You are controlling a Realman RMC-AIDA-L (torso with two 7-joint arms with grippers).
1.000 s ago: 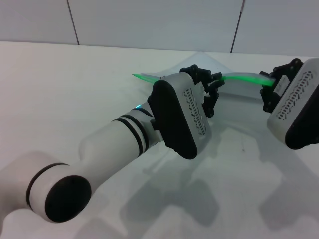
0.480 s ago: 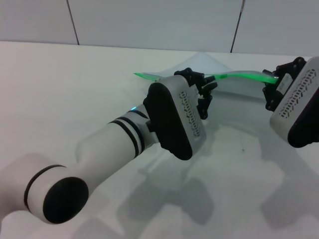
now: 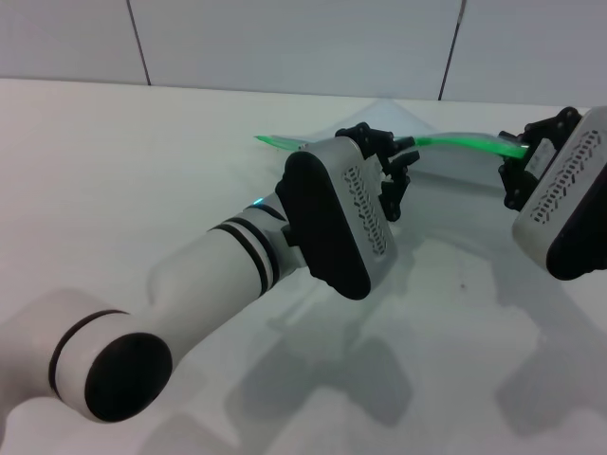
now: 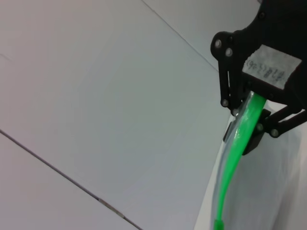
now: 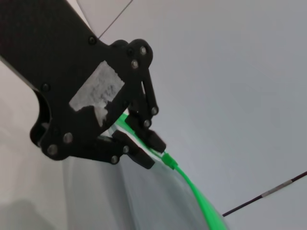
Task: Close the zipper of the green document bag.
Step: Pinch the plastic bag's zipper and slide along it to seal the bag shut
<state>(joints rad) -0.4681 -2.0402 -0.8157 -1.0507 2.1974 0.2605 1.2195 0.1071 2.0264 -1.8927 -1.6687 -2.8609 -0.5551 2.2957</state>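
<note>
Lying at the far side of the white bench [image 3: 142, 161], the green document bag [image 3: 465, 163] is lifted along its far edge, where the zipper [image 3: 455, 142] runs left to right. The left tool [image 3: 394, 161] is clamped on the zipper near its middle. The right tool [image 3: 517, 163] is clamped on the zipper's right end.

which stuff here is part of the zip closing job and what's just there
Part of the job:
- green document bag, lifted off the table
- zipper, the bright green edge strip
- left gripper, clamped on the zipper
- right gripper, clamped on the zipper farther along

Just there:
- white table
- tiled wall
</note>
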